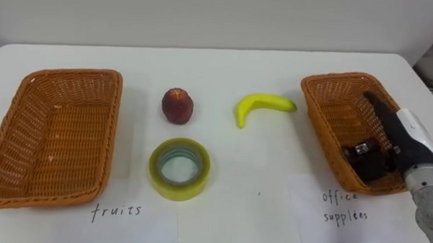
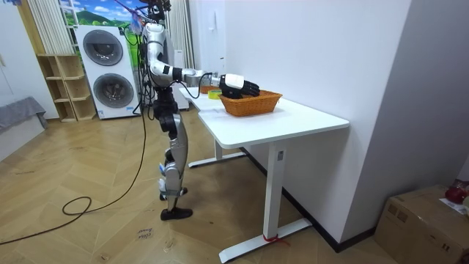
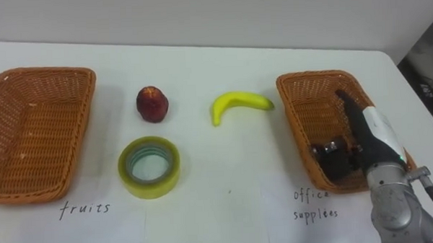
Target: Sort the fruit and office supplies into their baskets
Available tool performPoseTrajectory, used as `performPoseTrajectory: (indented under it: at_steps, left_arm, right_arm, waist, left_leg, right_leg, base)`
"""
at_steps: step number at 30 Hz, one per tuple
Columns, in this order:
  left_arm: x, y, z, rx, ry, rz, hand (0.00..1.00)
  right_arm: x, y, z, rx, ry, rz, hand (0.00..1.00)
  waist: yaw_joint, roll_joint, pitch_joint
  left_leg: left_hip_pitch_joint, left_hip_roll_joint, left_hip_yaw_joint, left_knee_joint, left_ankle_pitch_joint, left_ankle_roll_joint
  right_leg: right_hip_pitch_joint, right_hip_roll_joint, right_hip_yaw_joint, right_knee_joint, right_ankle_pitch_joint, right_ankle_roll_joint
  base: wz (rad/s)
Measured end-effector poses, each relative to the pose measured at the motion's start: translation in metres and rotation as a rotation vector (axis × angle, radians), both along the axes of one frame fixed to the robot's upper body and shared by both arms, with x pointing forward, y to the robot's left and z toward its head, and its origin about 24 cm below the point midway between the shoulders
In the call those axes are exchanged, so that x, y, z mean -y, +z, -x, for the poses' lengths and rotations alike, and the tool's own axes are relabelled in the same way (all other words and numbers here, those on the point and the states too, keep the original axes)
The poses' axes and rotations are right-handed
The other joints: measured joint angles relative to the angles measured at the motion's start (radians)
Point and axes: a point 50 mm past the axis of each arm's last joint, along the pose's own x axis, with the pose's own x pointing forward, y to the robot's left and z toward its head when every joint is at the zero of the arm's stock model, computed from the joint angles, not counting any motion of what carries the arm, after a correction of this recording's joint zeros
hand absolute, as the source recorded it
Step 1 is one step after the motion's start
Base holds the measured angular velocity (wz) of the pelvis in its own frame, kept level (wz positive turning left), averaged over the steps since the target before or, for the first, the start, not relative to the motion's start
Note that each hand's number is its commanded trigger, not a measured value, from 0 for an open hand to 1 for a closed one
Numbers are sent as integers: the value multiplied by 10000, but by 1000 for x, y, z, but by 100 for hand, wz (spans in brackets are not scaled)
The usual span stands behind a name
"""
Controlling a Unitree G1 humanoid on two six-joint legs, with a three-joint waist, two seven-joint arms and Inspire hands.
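Observation:
A dark red peach (image 1: 178, 105) and a yellow banana (image 1: 263, 105) lie on the white table between two wicker baskets. A yellow-green tape roll (image 1: 179, 168) lies flat in front of the peach. The left basket (image 1: 70, 73) holds nothing. My right hand (image 1: 405, 140) is inside the right basket (image 1: 338, 78), its fingers stretched out straight toward the far wall. The black thumb is over that basket's floor. In the room view I stand at the table's long front side with the right arm reaching over the basket (image 2: 250, 101).
Handwritten paper labels lie at the table's front edge, one under the left basket (image 1: 117, 210) and one under the right basket (image 1: 344, 207). Bare tabletop (image 1: 261, 170) lies between the tape roll and the right basket. A wall runs behind the table.

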Motion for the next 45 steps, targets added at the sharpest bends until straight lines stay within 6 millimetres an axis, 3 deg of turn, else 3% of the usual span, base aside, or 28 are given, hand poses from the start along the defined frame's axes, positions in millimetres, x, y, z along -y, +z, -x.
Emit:
performPoseTrajectory:
  at_steps: [24, 45]
  left_arm:
    - [-1, 1, -3, 101, 11, -4, 0]
    - [-4, 2, -6, 192, 228, -75, 0]
  right_arm:
    - [-2, 7, -2, 255, 131, -16, 0]
    - [-8, 48, -9, 1971, 418, 108, 0]
  waist:
    - [-188, 101, -7]
    - [-177, 32, 18]
  left_leg:
    - [108, 5, -8, -10, 0, 0]
    - [371, 2, 47, -158, 1, -2]
  right_leg:
    - [144, -4, -53, -3, 0, 0]
    - [307, 12, 46, -21, -2, 2]
  base:
    - [0]
    - [-1]
